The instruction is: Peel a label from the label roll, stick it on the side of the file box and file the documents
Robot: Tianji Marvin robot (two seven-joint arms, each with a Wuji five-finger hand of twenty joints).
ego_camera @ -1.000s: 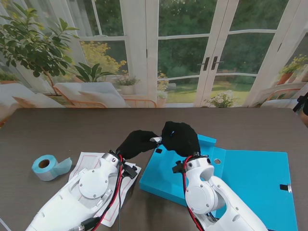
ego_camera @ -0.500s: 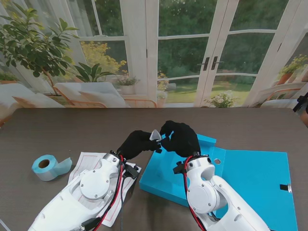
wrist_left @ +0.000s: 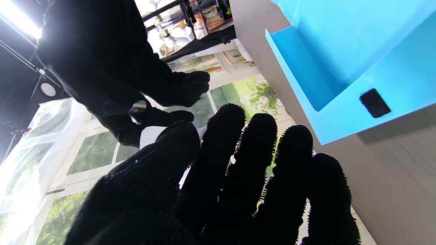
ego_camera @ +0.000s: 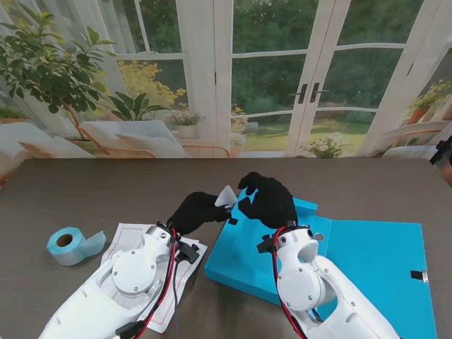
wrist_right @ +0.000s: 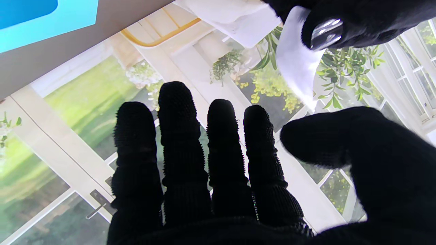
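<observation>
Two gloved hands met above the far-left corner of the file box (ego_camera: 367, 261), over the middle of the tabletop (ego_camera: 106, 187).

Item: label (ego_camera: 227, 195), small, white, curled. It was pinched in the left hand (ego_camera: 199, 210) between thumb and fingers, raised clear of the box.

Item: right hand (ego_camera: 265, 200). Its fingers were spread with the thumb apart, holding nothing, just beside the label. Whether a fingertip touched the label could not be told.

Item: label roll (ego_camera: 70, 245), pale blue, lying near the left edge of the tabletop, well apart from both hands.

Item: documents (ego_camera: 134, 236), a printed sheet lying flat under the left forearm, between the roll and the box, not yet filed.

Handling note, as judgement: the step appeared to be passing or readying the label for the box side. It would go best gripped by one corner only, adhesive face kept off the gloves, laid from one edge and smoothed across to avoid creases.

View notes: the right wrist view showed the label (wrist_right: 295, 64) as a translucent flap hanging from the left hand (wrist_right: 347, 20), which the stand view showed as a small white triangle. The left wrist view showed the box's open wall and a dark fastening patch (wrist_left: 374, 102), and the right hand (wrist_left: 112, 75) opposite. Only the stand view showed roll and documents.
</observation>
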